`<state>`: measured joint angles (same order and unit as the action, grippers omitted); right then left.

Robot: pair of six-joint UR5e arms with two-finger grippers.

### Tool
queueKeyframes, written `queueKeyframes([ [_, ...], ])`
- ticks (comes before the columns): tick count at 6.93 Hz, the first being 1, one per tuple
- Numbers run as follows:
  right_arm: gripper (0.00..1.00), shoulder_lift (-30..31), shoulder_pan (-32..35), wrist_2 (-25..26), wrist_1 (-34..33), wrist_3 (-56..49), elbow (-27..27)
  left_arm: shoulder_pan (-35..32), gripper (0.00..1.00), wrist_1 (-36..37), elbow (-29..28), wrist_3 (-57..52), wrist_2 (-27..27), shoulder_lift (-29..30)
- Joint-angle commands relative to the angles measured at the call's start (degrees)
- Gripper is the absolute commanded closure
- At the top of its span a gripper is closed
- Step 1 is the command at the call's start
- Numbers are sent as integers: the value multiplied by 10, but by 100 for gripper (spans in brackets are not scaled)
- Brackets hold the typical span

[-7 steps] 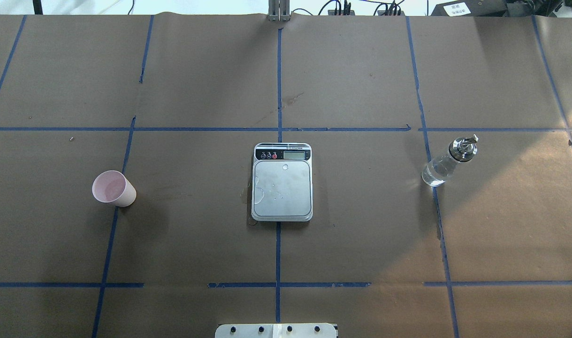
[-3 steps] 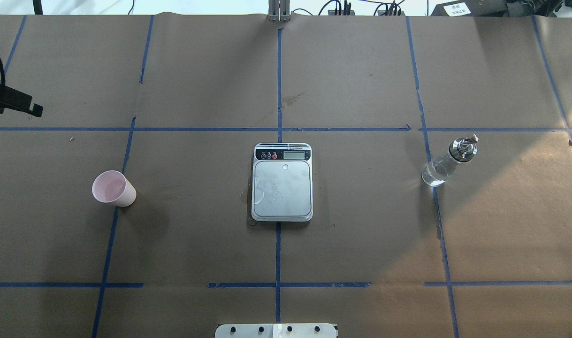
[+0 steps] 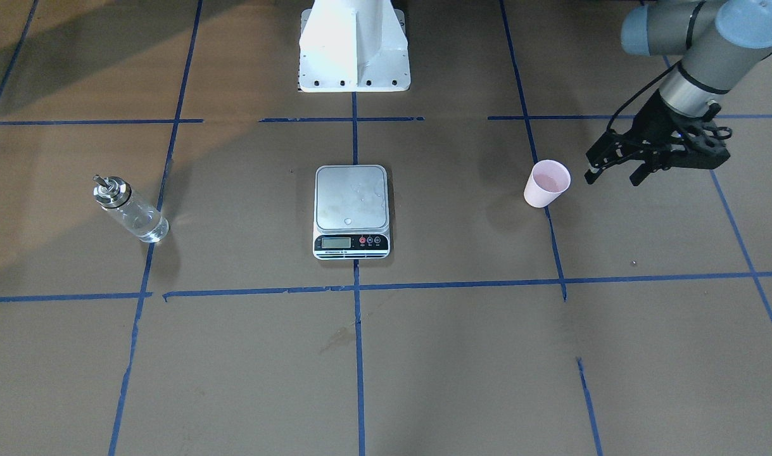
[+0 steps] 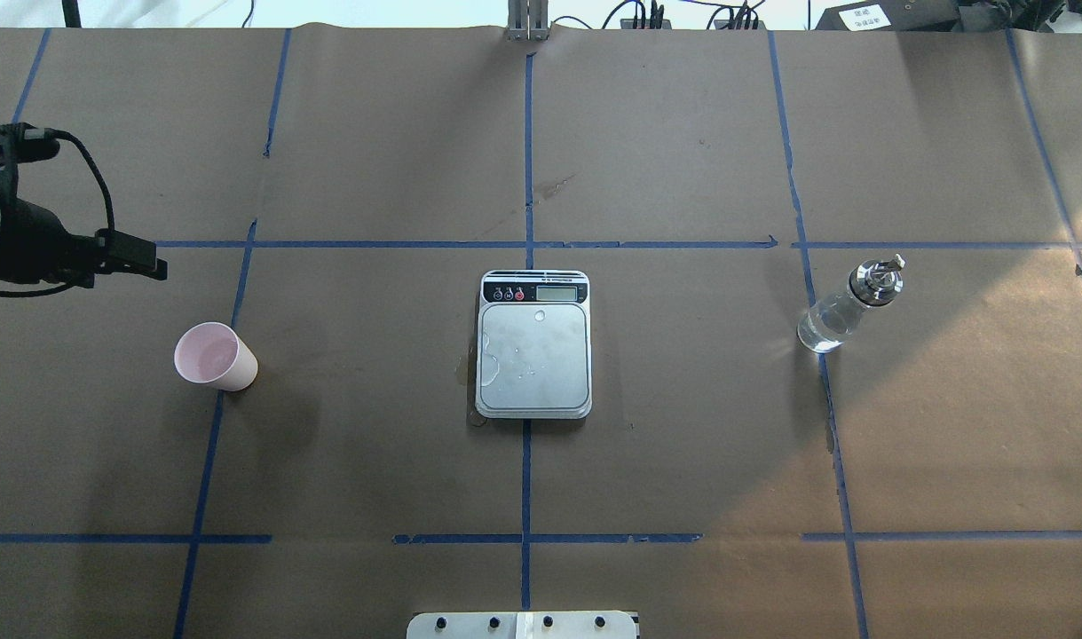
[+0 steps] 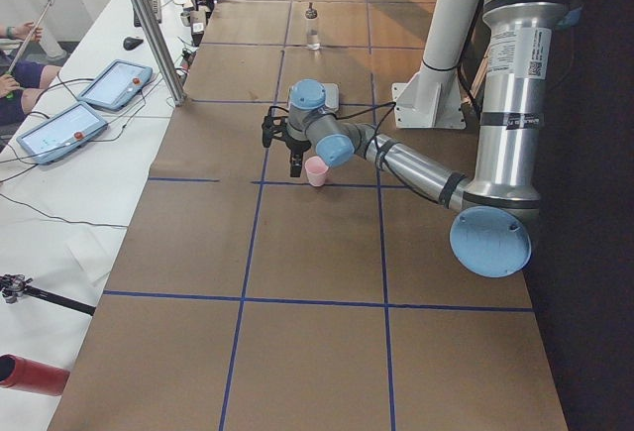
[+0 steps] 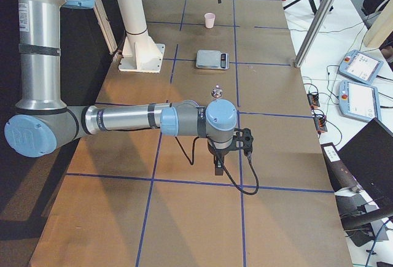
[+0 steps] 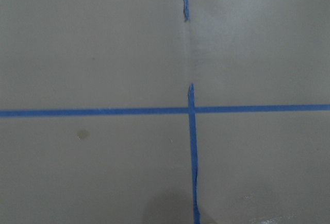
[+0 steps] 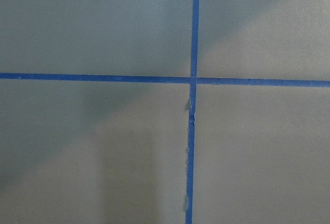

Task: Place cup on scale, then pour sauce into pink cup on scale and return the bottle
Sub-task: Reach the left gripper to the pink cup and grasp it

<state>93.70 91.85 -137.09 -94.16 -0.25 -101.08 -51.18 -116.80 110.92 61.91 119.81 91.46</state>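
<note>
Pink tapered plastic cup [image 3: 546, 183] upright on table [image 3: 455, 354], well apart from flat steel-topped scale [image 3: 351, 197]. Your left gripper [image 3: 612, 180] hangs near it, fingers spread and empty; cup lies scale-ward of it. Right gripper [image 6: 217, 169]: open and empty, held above the table.

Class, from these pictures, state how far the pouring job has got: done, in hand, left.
Done: nothing; the cup stands on the table, off the scale. In hand: the open left hand hovers beside the cup, not touching. Left: set cup on scale, pour from the bottle, return it.
</note>
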Motion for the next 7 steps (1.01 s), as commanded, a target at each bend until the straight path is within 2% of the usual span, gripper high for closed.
queueKeyframes([
  [1, 0, 0, 0, 2, 1, -1, -1, 63, 0, -13, -17, 53, -41, -2],
  [4, 0, -1, 0, -2, 32, 3, -6, 79, 0, -12, -34, 47, -42, -3],
  [7, 0, -2, 0, -8, 31, 20, -10, 100, 1, -11, -33, 47, -37, -8],
])
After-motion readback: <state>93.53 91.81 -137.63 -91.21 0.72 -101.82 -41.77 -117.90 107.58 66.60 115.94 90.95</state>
